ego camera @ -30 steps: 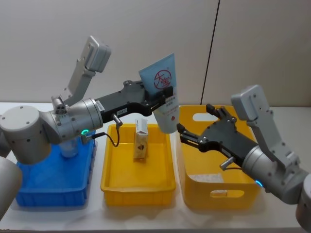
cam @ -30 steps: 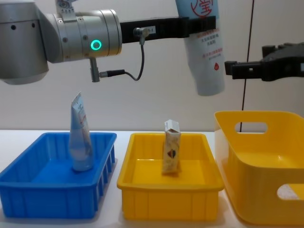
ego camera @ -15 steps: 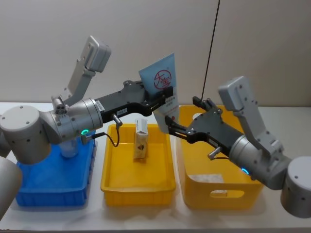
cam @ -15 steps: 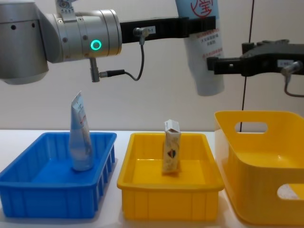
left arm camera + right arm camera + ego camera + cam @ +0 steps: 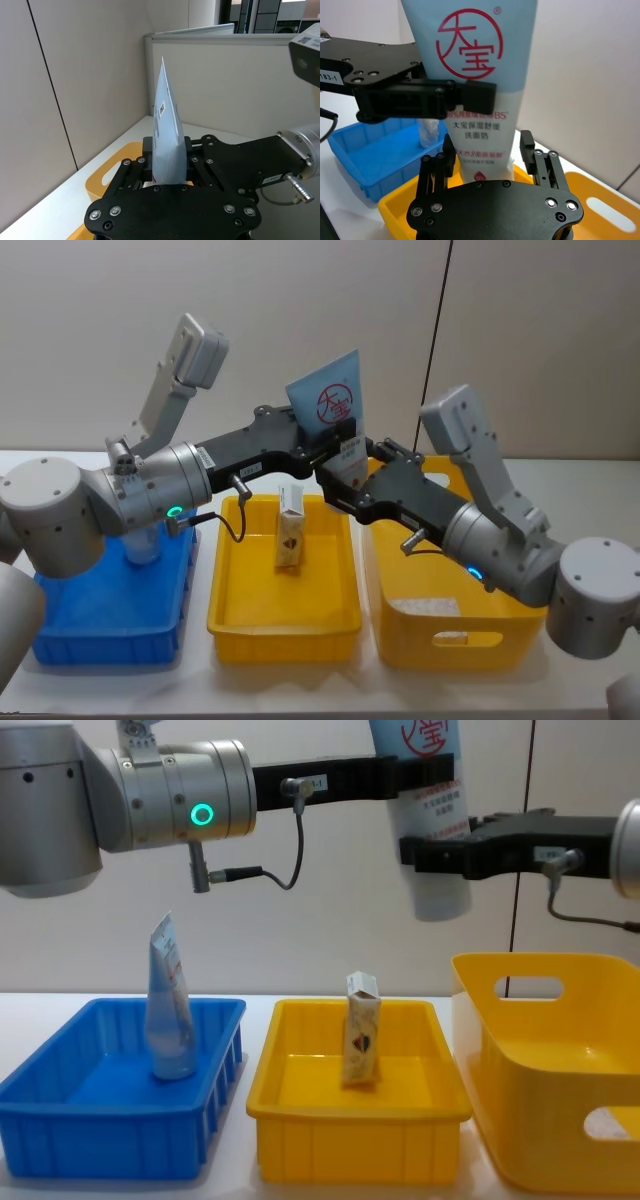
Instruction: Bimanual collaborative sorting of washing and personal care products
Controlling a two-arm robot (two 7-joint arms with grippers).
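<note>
My left gripper [image 5: 340, 440] is shut on a large pale-blue pouch [image 5: 335, 405] with a red logo and holds it upright, high above the middle yellow tray [image 5: 285, 625]. My right gripper [image 5: 350, 480] is open, one finger on each side of the pouch's lower part [image 5: 470, 45], just below the left gripper [image 5: 465, 92]. From the chest, the right gripper [image 5: 440, 855] crosses the pouch [image 5: 440, 895] under the left gripper [image 5: 425, 775]. A white-and-tan carton [image 5: 362, 1030] stands in the middle tray. A whitish squeeze tube [image 5: 170, 1010] stands in the blue bin [image 5: 100, 1140].
A deep yellow bin [image 5: 560, 1120] with handle cut-outs stands on the right beside the middle tray [image 5: 350, 1140]. All three containers sit in a row on a white table, with a plain wall behind.
My right gripper has moved left, from over the deep yellow bin to the pouch, and now straddles its lower part. The left arm and the pouch have not moved.
</note>
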